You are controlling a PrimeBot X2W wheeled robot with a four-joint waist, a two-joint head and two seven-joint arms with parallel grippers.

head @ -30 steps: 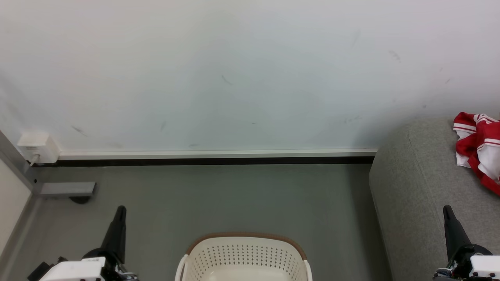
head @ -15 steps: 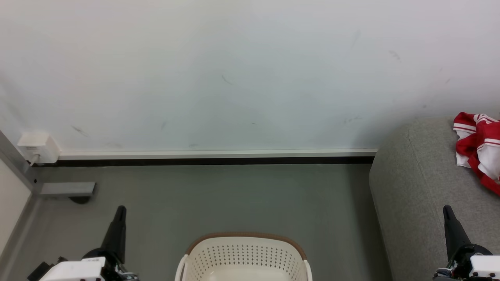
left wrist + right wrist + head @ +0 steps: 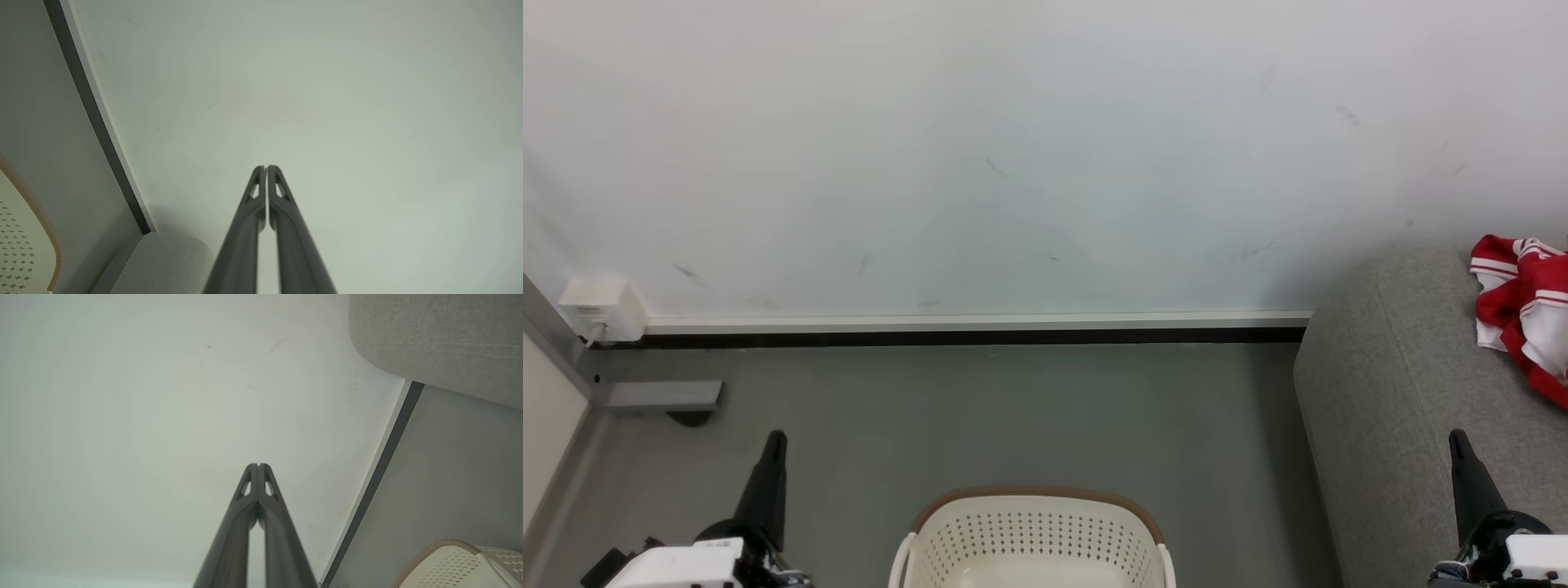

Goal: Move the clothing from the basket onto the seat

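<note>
Far left, low on the wall [image 3: 1013, 147]: a small white box [image 3: 602, 309], with a grey bracket [image 3: 663, 395] on the floor [image 3: 1013, 408] just below it. Next, at the lower left, the left gripper [image 3: 774, 439] — fingers pressed together, clenched on nothing, pointing up the head view over the floor. In the left wrist view, the same left gripper [image 3: 266, 168], tips touching, aimed at the wall. Bottom centre, the basket [image 3: 1033, 531], cut off by the picture's lower edge, brown rim toward the wall, apart from both grippers. Right of it, the seat [image 3: 1396, 384], rounded end close to the wall. On top of the seat, at the far right edge — the clothing [image 3: 1519, 318], crumpled, red and white, well apart from the basket. Lower right, the right gripper [image 3: 1456, 441], likewise clenched and holding nothing, seen against the seat's grey fabric.
</note>
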